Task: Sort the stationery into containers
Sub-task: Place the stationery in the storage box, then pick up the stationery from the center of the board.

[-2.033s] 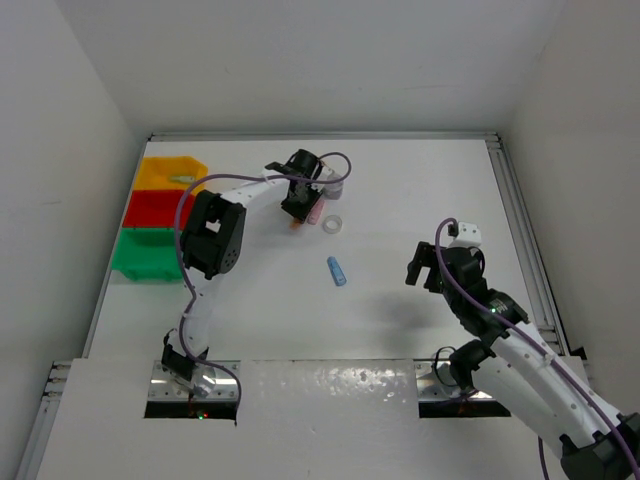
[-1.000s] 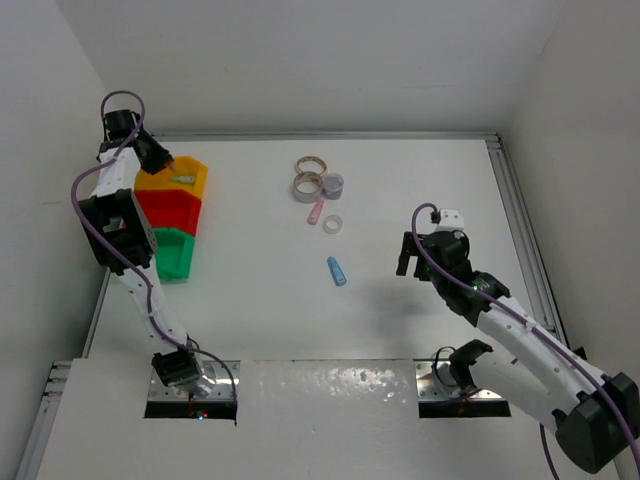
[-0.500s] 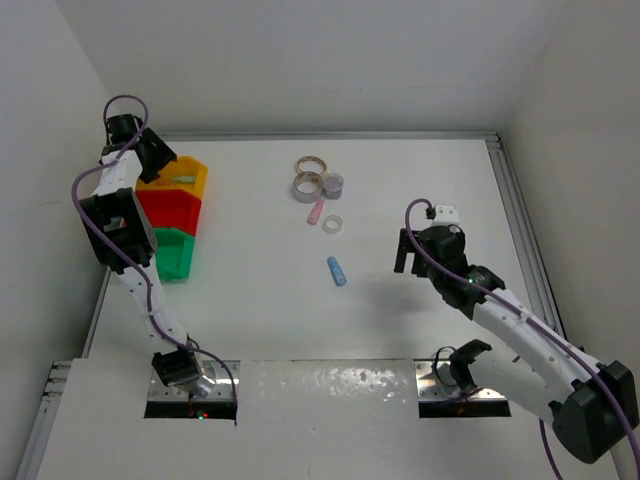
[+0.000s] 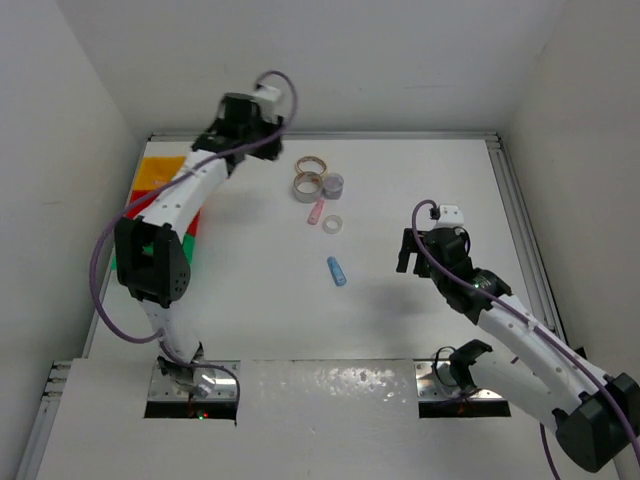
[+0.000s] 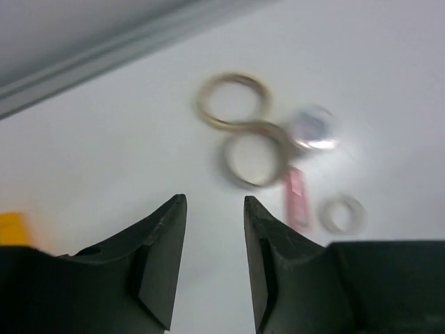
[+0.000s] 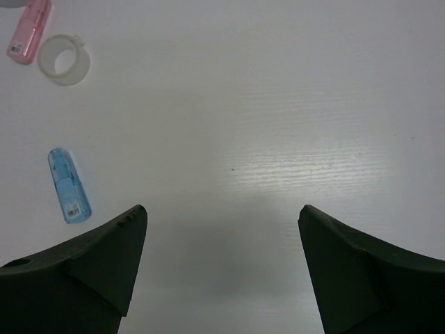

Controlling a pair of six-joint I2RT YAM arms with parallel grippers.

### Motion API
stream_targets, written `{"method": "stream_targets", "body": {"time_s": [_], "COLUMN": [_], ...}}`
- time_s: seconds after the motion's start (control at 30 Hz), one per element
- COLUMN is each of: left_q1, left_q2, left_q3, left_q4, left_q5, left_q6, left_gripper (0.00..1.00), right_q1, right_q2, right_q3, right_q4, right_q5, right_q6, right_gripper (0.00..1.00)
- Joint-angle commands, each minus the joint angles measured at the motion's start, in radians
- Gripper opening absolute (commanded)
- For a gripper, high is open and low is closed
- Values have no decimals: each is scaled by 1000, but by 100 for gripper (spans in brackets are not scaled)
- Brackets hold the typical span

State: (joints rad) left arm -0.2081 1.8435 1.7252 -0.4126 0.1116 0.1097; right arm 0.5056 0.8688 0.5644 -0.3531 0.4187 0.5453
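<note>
Stationery (image 4: 333,184) lies on the worktop (image 4: 250,300), its rings touching. My left tool (image 5: 214,202) hovers near, narrow and empty; my right tool (image 6: 221,209) is wide and empty. Risk: pinching one ring scatters its neighbours.

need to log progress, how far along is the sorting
Done: cannot tell; the left arm hides most of the bins. In hand: nothing; left gripper and right gripper are open and empty. Left: tan ring, larger ring, white ring, purple-grey roll, pink stick and blue stick all lie on the table.
</note>
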Motion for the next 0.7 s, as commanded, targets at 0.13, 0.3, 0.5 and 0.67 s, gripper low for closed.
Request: {"method": "stream_targets", "body": {"time_s": [0.13, 0.3, 0.5, 0.67], "left_q1": [-384, -528, -603, -634], "left_q2": [31, -4, 17, 46], "left_q3": [-151, -275, -360, -381], "left_q4": [-307, -324, -279, -221], "left_q5": [74, 117, 24, 75], "left_q6": [241, 567, 868, 993], "left_gripper": [42, 52, 61, 63], "right_q1": [8, 10, 8, 8], "right_q2": [-85, -142, -226, -294], "right_q3": [-23, -47, -81, -103], "right_q4": [-50, -86, -121, -147], "right_q5": [-8, -38, -63, -64], "right_q6": [31, 28, 45, 71], "right_gripper": [89, 90, 90, 90]}}
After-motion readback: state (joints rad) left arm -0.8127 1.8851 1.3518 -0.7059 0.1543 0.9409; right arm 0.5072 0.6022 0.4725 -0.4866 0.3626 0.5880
